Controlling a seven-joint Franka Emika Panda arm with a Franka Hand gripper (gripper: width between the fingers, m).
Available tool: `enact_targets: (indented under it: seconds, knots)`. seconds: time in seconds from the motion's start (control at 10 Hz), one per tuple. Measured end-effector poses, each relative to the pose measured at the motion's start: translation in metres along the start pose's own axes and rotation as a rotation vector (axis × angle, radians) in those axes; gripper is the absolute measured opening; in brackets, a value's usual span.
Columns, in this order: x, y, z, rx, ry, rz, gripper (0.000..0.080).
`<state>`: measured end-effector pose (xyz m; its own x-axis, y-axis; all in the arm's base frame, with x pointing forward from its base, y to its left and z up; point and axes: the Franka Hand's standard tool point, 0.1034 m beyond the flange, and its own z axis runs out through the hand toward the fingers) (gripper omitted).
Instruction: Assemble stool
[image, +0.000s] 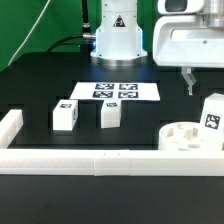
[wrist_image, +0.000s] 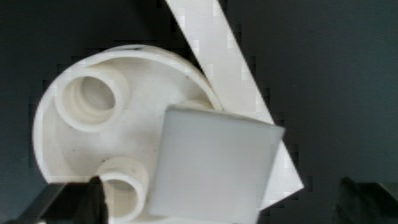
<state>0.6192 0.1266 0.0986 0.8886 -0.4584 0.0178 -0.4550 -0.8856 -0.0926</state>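
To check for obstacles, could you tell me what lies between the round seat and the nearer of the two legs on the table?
Nothing: in the exterior view, only bare black table separates that leg from the seat.

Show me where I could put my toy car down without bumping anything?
There's bare black table between the middle leg and the round seat. At the exterior view's left, another patch lies between the border rail and the nearest leg. The exterior view's right is crowded: seat, upright leg, gripper above.
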Motion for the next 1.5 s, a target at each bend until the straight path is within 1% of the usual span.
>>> enact_targets:
  seconds: [0.1, 0.2, 0.4, 0.5, 0.6, 0.8, 1.1, 1.2, 1.3, 1.4, 1.5]
  knots:
    - [0.0012, -0.0013, -0.0046, 0.0, -0.002, -0.055, 0.0646]
    - [0.0018, -0.0007, -0.0036, -0.001, 0.001, -0.182, 0.0646]
    - [0.0013, -0.0003, -0.0022, -0.003, -0.001, -0.333, 0.0649]
    - [0.0007, -0.0009, -0.0005, -0.018, 0.004, -0.472, 0.0649]
    - [0.0006, -0.0014, 0.0002, -0.024, 0.003, -0.633, 0.0649]
    - [-0.0002, -0.0046, -0.0033, -0.02, 0.006, -0.726, 0.0649]
    - [0.0012, -0.0015, -0.0016, -0.028, 0.002, -0.98, 0.0649]
    - [0.0017, -0.0009, -0.0014, -0.033, 0.002, -1.067, 0.0649]
    - [0.0024, -0.0009, -0.0011, -0.048, 0.004, -1.203, 0.0649]
    - [0.0011, -0.0026, -0.0015, -0.058, 0.003, -1.268, 0.0649]
    - [0.0007, -0.004, -0.0027, -0.057, 0.004, -1.307, 0.0649]
